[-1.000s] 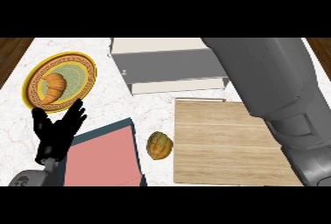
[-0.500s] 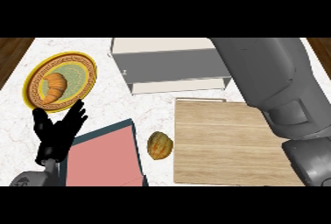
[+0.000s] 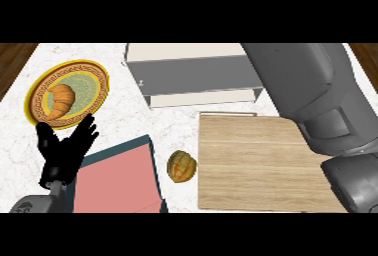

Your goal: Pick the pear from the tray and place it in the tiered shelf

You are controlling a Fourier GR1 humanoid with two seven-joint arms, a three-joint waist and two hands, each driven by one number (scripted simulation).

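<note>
No pear shows anywhere in the head view. The tiered shelf (image 3: 193, 75), white with a grey level, stands at the back middle. In front of it to the right lies a bare wooden tray (image 3: 251, 165). My right forearm (image 3: 310, 95) crosses the tray's right side and the shelf's right end, running up past the view's top edge; its hand is out of sight. At the left, my left hand (image 3: 65, 150) rests open with its fingers up, between the plate and the pink tray.
A yellow-rimmed plate (image 3: 94, 80) with a croissant (image 3: 60, 100) sits at the back left. A pink tray with a dark teal rim (image 3: 118, 185) lies at the front left. A ribbed orange-tan fruit (image 3: 181, 166) sits on the counter between the pink tray and the wooden one.
My right forearm has shifted a little and its elbow now shows at the lower right. The left hand and the objects have stayed put.
</note>
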